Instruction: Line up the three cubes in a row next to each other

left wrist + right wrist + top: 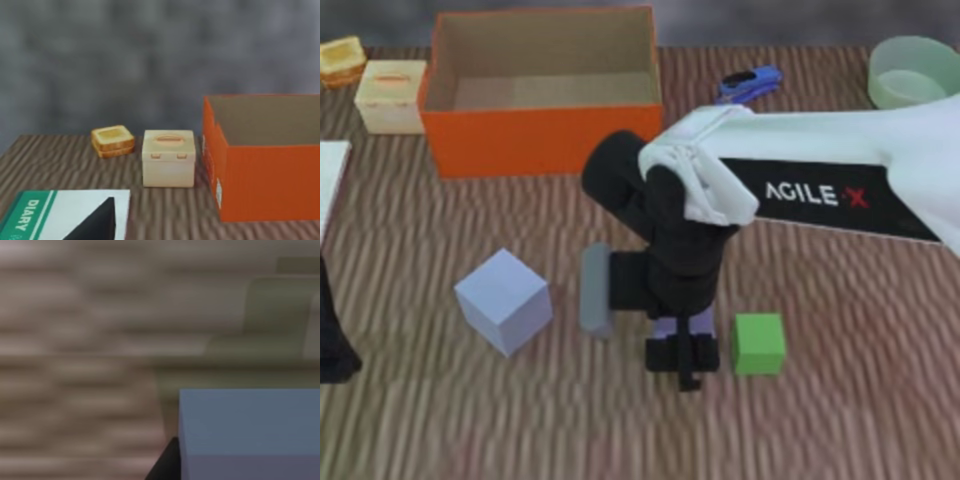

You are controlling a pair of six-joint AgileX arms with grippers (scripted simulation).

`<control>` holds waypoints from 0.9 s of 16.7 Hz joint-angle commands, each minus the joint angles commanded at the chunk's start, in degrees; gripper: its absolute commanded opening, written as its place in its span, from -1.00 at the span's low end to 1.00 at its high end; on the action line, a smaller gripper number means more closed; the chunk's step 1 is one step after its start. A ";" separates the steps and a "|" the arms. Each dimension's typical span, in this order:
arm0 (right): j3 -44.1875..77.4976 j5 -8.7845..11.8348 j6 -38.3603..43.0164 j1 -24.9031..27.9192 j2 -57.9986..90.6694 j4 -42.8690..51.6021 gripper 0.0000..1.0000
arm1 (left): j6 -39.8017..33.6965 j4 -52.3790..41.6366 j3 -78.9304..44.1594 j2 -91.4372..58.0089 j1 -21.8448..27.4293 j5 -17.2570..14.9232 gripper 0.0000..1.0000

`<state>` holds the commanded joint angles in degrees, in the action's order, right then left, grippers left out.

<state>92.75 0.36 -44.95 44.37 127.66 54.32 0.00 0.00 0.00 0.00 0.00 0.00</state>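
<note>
Right gripper (684,352), black and two-fingered, is down at the wood-grain table (840,420) near its front middle, its fingers clamped on the medium lavender-purple matte cube (672,326), which shows only as a sliver beneath the wrist. In the right wrist view that cube (250,432) fills the near corner. Just beside it on the right, apart by a narrow gap, sits the small bright green matte cube (759,343). Further left stands the larger pale lavender-blue matte cube (504,300), well apart from both. Behind them is the big open orange cardboard box (535,140). Left arm (332,340) is parked at the table's left edge.
</note>
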 joint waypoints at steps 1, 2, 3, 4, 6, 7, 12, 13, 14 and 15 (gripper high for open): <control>0.00 0.00 0.00 0.00 0.00 0.00 -0.25 | 0.00 0.00 0.00 0.00 0.00 0.00 1.00; 0.00 0.00 0.00 0.00 0.00 0.00 -0.10 | 0.00 0.00 0.00 0.00 0.00 0.00 1.00; 0.00 0.00 0.00 0.00 0.00 0.00 0.06 | 0.00 0.00 0.00 0.00 0.00 0.00 1.00; 0.00 0.00 0.00 0.00 0.00 0.00 0.21 | 0.00 0.00 0.00 0.00 0.00 0.00 1.00; 0.00 0.00 0.00 0.00 0.00 0.00 0.51 | 0.00 0.00 0.00 0.00 0.00 0.00 1.00; 0.00 0.00 0.00 0.00 0.00 0.00 0.66 | 0.00 0.00 0.00 0.00 0.00 0.00 1.00; 0.00 0.00 0.00 0.00 0.00 0.00 1.00 | 0.00 0.00 0.00 0.00 0.00 0.00 1.00; 0.00 0.00 0.00 0.00 0.00 0.00 1.00 | 0.00 0.00 0.00 0.00 0.00 0.00 1.00; 0.00 0.00 0.00 0.00 0.00 0.00 1.00 | 0.00 0.00 0.00 0.00 0.00 0.00 1.00; 0.00 0.00 0.00 0.00 0.00 0.00 1.00 | 0.00 0.00 0.00 0.00 0.00 0.00 1.00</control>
<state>92.75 0.36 -44.95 44.37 127.66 54.32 0.00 0.00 0.00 0.00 0.00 0.00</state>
